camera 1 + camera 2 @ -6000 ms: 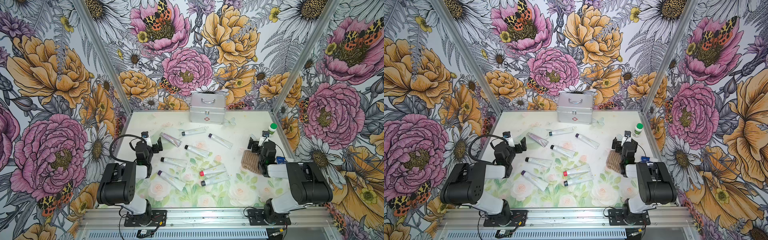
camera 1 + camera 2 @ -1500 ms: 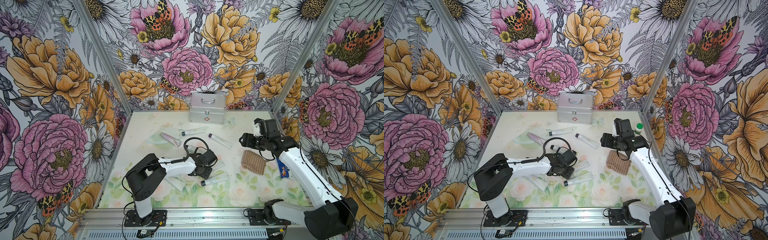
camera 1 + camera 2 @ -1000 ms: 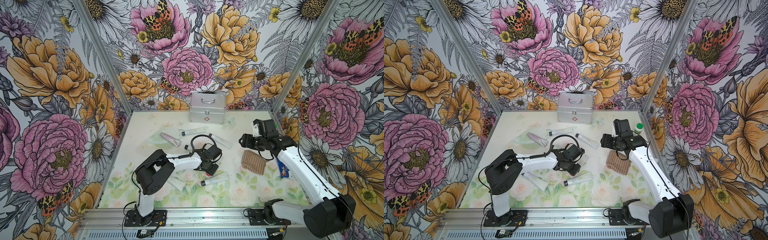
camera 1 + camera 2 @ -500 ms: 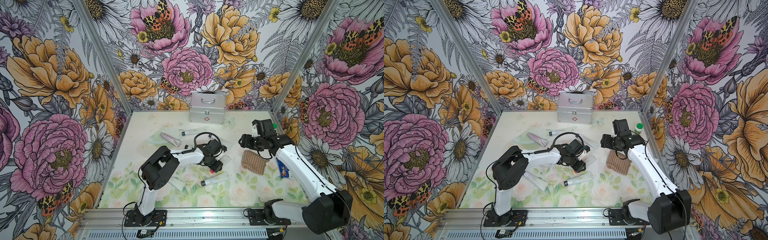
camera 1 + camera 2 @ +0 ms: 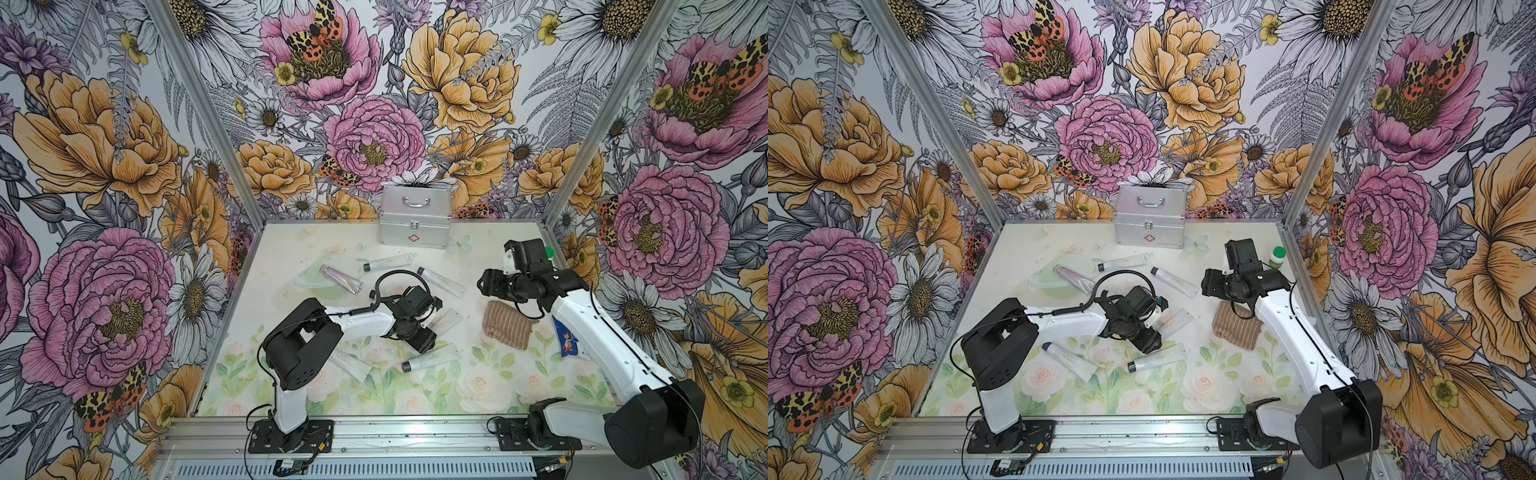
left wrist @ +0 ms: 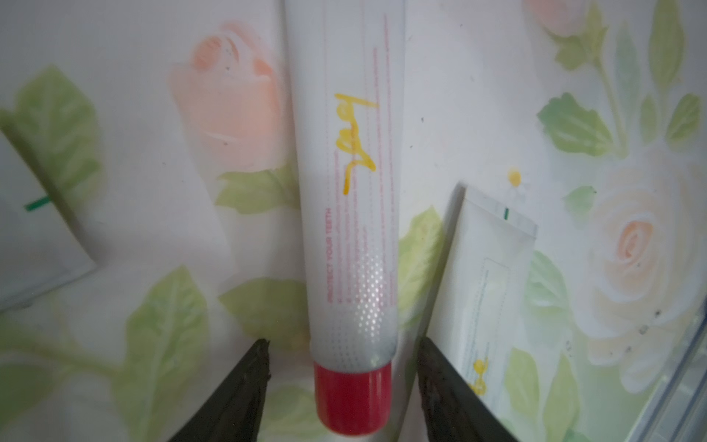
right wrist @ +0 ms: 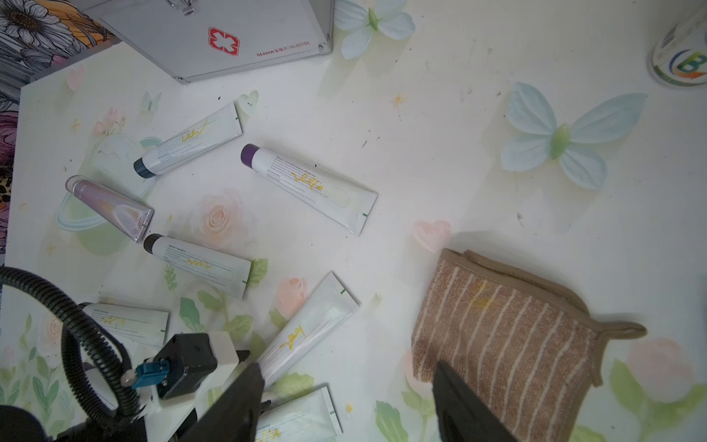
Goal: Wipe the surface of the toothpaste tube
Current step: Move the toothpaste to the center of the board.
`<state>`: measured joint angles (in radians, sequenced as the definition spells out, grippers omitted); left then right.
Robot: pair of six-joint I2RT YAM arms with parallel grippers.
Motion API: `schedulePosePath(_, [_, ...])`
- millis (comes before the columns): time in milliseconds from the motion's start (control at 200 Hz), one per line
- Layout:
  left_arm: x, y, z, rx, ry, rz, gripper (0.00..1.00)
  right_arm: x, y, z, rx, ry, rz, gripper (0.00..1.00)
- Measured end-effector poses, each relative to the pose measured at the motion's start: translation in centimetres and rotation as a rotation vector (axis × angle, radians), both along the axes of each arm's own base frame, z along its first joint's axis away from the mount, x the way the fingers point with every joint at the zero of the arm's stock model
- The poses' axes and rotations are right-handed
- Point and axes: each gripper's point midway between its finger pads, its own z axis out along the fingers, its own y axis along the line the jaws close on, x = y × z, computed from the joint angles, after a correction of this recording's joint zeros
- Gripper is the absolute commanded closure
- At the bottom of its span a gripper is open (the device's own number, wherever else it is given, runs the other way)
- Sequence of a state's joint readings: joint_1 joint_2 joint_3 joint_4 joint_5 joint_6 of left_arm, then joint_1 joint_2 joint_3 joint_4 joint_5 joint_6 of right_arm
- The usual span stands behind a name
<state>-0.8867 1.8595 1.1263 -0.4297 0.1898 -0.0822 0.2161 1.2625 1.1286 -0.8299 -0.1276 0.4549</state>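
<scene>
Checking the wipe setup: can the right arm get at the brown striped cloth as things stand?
Probably yes. The right gripper hangs open close by the cloth, which lies uncovered with nothing between them.

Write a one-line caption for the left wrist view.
Open left end effector flanks the red cap of a white plastic toothpaste tube lying on the floral-printed table.

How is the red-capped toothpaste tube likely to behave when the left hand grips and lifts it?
The red-capped toothpaste tube looks smooth and glossy, so it may slip. Its round body could roll, though the flat crimped end probably limits that. It appears soft plastic, likely denting when squeezed.
</scene>
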Motion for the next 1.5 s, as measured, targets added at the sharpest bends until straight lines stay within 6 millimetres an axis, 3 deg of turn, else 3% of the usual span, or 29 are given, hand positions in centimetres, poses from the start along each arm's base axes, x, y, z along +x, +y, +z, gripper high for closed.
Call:
schedulePosePath(150, [0.2,0.1,-0.1,0.002,-0.007,0.006,0.67,0.0,0.0,0.0,0.0,0.0,0.001,0.3])
schedulePosePath(265, [0.2,0.2,-0.2,0.006,-0.008,0.019,0.71,0.0,0.0,0.0,0.0,0.0,0.0,0.31])
schedulePosePath(350, [0.4,0.2,-0.3,-0.002,-0.018,0.023,0.66,0.0,0.0,0.0,0.0,0.0,0.0,0.31])
schedulePosePath(550, [0.5,0.5,0.0,-0.044,-0.051,0.041,0.33,0.1,0.0,-0.3,-0.002,0.008,0.0,0.31])
schedulePosePath(691, [0.2,2.4,0.0,-0.055,-0.069,0.075,0.32,0.1,0.0,-0.3,-0.003,0.01,-0.003,0.3])
schedulePosePath(826, [0.1,2.8,-0.1,-0.067,-0.1,0.095,0.31,-0.1,0.1,-0.7,-0.003,0.018,-0.001,0.3])
schedulePosePath(1131, [0.0,-0.2,0.7,-0.137,-0.186,0.091,0.32,-2.5,-0.1,-3.1,-0.012,0.059,0.009,0.3])
schedulePosePath(1296, [0.2,-1.4,-0.1,-0.167,-0.208,0.098,0.33,-3.2,-0.2,-2.9,-0.008,0.046,0.007,0.3])
schedulePosePath(1496, [0.5,-1.2,-0.3,-0.211,-0.251,0.125,0.36,-3.4,-0.4,-2.8,-0.016,0.037,-0.003,0.31])
